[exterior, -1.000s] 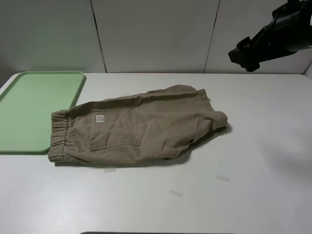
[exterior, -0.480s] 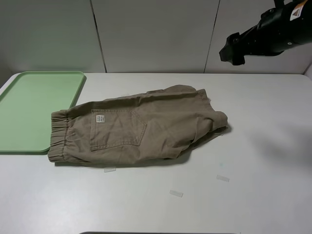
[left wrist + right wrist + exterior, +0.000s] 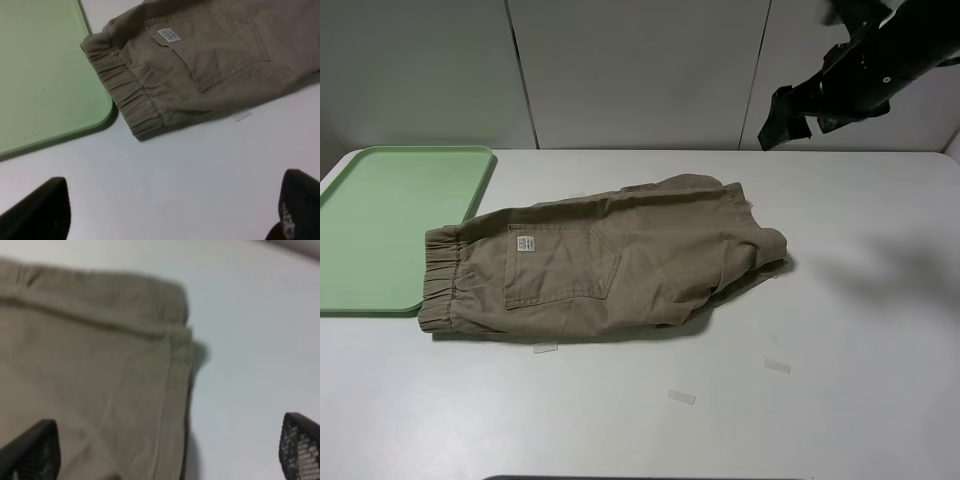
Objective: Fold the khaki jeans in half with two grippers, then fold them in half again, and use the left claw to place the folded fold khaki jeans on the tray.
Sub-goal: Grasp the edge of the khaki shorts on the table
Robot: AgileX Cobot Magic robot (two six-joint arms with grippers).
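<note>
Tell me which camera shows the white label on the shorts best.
Left wrist view: the white label is largest and sharpest there. The exterior high view shows it tiny; the right wrist view misses it.

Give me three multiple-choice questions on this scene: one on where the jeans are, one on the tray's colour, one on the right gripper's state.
1. Where do the khaki jeans lie relative to the tray?
A. Wholly inside it
B. On the table, waistband end at the tray's corner
C. Hanging off the table's edge

2. What colour is the tray?
A. Red
B. Pale green
C. Black

3. What state is the right gripper in?
A. Shut on the jeans
B. Shut on the tray
C. Open, holding nothing

Answers:
1 B, the cloth is spread on the white table with its waistband against the tray's corner.
2 B, its surface is mint green.
3 C, its jaws stand wide apart with nothing between them.
</note>
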